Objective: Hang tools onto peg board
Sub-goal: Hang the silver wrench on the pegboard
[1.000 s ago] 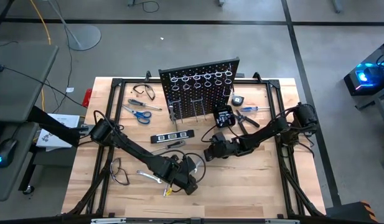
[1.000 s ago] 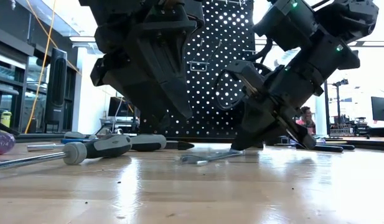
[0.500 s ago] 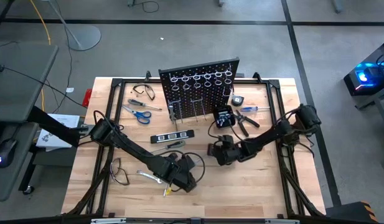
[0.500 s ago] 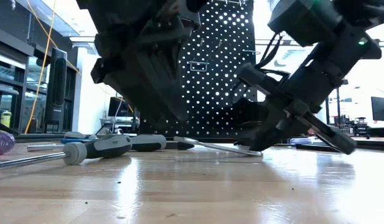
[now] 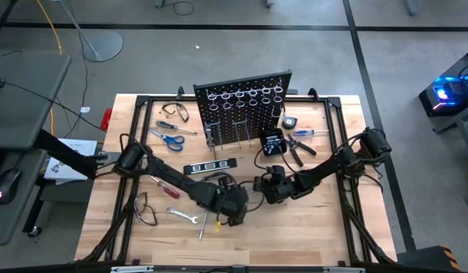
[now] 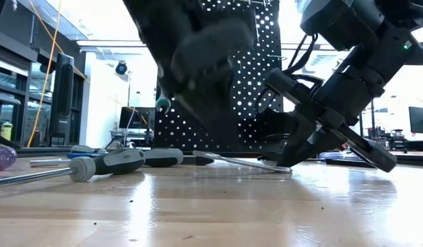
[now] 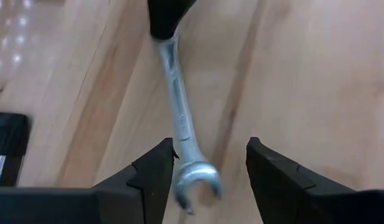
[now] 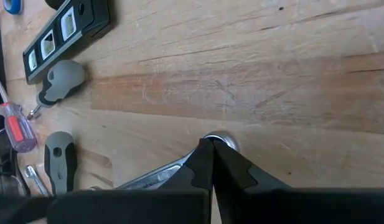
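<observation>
Your right hand (image 5: 258,187): fingers pressed together on end of silver wrench (image 7: 179,118), held slanting just above bench (image 5: 309,227) at centre. 
Your left hand (image 5: 237,210): fingers (image 7: 148,174) spread, wrench's open end between them; contact with either finger could not be told, view blurred. 
Peg board (image 5: 245,106): upright at bench's far edge, silver rings along top. 
Blue-handled scissors (image 5: 170,139): flat on bench left of board. 
Grey-handled screwdrivers (image 6: 108,162): lying on bench left of hands. 
Second wrench (image 5: 183,216): left of left hand.
</observation>
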{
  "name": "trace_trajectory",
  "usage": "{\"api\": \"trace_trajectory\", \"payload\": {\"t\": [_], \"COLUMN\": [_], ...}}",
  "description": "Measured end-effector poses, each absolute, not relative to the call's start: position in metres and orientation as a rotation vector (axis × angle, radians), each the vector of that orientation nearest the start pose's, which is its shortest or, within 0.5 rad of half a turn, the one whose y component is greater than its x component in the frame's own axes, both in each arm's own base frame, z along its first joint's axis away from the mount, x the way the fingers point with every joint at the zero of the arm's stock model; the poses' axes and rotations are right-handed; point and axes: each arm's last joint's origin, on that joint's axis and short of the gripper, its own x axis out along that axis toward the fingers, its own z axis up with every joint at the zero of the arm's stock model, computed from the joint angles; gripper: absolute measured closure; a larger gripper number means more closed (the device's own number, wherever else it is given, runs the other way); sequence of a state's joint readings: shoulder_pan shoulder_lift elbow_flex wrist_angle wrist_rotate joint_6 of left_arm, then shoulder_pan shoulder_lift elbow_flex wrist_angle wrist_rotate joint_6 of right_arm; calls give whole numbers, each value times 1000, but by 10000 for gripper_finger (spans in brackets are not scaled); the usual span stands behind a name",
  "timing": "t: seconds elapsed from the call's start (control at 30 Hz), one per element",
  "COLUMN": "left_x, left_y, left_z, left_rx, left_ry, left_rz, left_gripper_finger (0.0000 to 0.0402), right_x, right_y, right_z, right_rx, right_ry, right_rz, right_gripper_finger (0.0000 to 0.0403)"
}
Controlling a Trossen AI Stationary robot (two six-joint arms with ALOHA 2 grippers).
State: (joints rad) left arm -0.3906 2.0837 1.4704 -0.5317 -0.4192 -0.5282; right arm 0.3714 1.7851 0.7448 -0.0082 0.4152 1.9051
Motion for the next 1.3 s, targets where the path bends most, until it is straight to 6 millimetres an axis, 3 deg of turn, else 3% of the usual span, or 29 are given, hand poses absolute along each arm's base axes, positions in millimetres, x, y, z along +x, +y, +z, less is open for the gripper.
{"api": "trace_trajectory", "payload": {"t": [0.23,0.63,0.73,0.9,1.3], "left_x": [398,406,403,403,402], "left_y": [-132,-124,-126,-127,-116], "left_z": [154,120,117,108,122], "left_rx": [-13,-137,-124,-128,-224], "left_ry": [1039,1186,1210,1258,1286], "left_rz": [341,262,266,227,218], "left_gripper_finger": [198,198,216,301,300], "right_x": [283,285,286,287,286], "right_y": [98,96,96,95,102], "right_z": [99,100,100,100,113], "right_rx": [1344,1340,1342,1353,1350], "right_ry": [567,553,549,541,484], "right_rz": [-876,-863,-862,-856,-787], "right_gripper_finger": [403,403,403,403,403]}}
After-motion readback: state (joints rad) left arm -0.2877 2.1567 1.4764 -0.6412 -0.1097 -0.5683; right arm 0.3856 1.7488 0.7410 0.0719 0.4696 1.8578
